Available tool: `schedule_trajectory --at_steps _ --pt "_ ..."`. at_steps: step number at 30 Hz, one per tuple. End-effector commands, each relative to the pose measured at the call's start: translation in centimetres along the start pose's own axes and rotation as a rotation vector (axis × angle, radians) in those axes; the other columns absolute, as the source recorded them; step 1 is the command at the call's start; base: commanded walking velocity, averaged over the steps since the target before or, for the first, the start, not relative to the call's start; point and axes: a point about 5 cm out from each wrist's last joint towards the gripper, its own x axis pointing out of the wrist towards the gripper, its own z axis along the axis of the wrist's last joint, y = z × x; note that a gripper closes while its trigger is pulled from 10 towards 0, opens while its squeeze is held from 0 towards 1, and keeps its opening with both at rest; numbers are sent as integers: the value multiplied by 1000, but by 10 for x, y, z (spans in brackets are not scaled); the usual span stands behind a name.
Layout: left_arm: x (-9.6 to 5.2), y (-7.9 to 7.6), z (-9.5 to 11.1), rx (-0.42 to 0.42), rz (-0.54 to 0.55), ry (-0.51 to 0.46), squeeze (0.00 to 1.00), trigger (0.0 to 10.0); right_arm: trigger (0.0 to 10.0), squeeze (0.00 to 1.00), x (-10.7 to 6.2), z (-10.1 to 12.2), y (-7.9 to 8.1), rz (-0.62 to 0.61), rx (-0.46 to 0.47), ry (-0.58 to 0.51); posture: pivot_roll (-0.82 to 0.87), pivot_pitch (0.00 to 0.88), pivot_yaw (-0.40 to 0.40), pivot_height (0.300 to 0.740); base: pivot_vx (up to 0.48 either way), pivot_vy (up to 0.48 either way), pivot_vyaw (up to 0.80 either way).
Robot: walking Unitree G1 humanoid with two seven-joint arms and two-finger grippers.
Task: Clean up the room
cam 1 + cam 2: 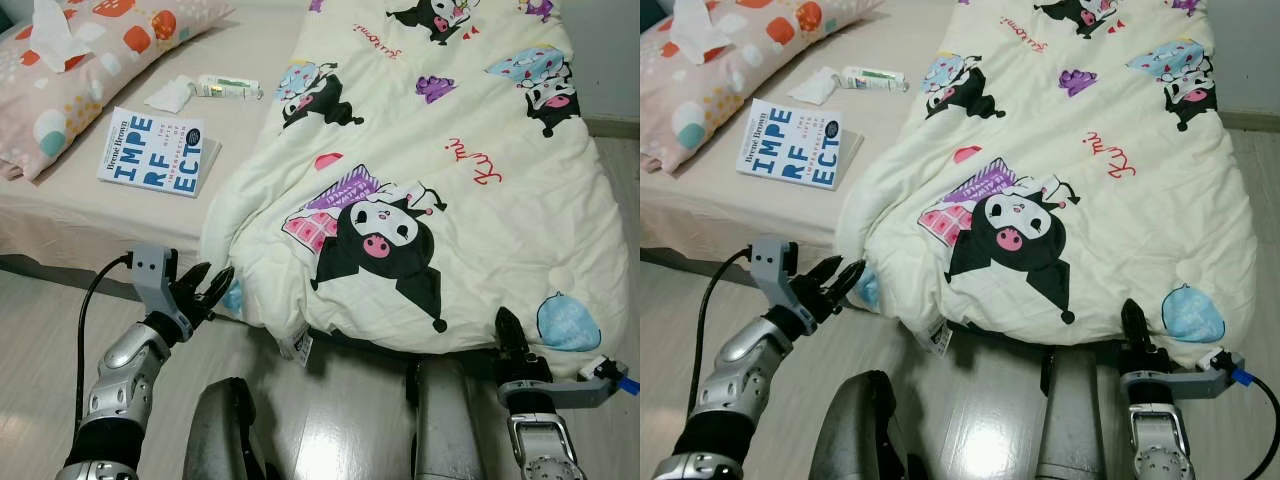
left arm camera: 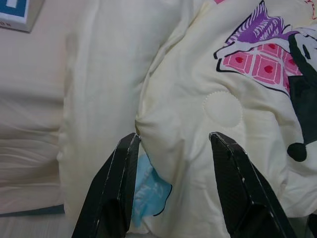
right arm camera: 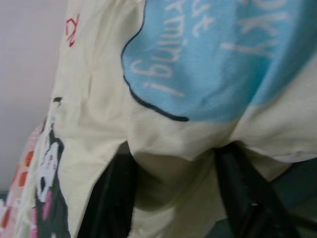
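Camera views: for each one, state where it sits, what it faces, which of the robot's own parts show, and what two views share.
Left eye view: on the head, looking down at the quilt on the bed; both silver arms and the legs show.
Right eye view: the head camera's other eye, same scene; book beside the quilt.
Left wrist view: on the left wrist, along the open left gripper at the quilt's edge.
Right wrist view: on the right wrist; right gripper with quilt between its fingers.
Shared: both wrist views show the quilt.

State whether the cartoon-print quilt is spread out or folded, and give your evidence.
Spread, untidily. The quilt covers most of the bed, its near edge hanging over the foot and its left edge bunched near the left end effector.
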Motion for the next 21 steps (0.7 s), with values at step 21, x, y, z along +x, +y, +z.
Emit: schedule_trajectory --at_steps 21 --pt "-2 -9 -13 -28 4 33 0 10000 0 0 -61 17 -54 -352 -152 -41 -103 368 114 497 0 0 0"
